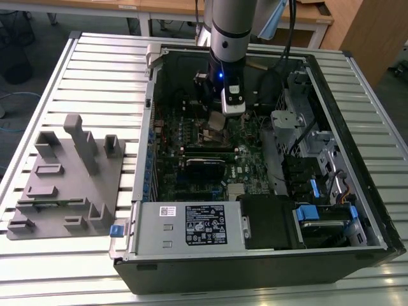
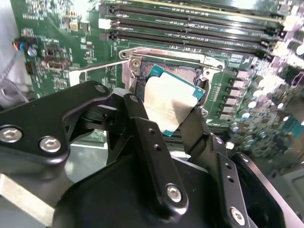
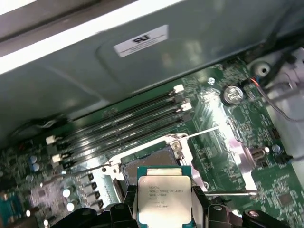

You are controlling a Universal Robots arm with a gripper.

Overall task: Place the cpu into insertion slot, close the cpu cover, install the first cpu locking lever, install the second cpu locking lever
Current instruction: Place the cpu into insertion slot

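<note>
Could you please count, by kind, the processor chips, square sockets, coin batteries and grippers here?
Silvery-grey square cpu, held between the jaws: 1
Square metal-rimmed insertion slot with dark centre: 1
Round silvery coin battery: 1
Black metal gripper: 1
Total: 4

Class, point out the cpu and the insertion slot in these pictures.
cpu [image 3: 164, 202]: first wrist view, middle of its metal top.
insertion slot [image 3: 147, 159]: first wrist view, its dark centre.

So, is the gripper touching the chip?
Touching. In the first wrist view the gripper clamps the chip, its dark fingers pressed against two opposite edges.
</note>
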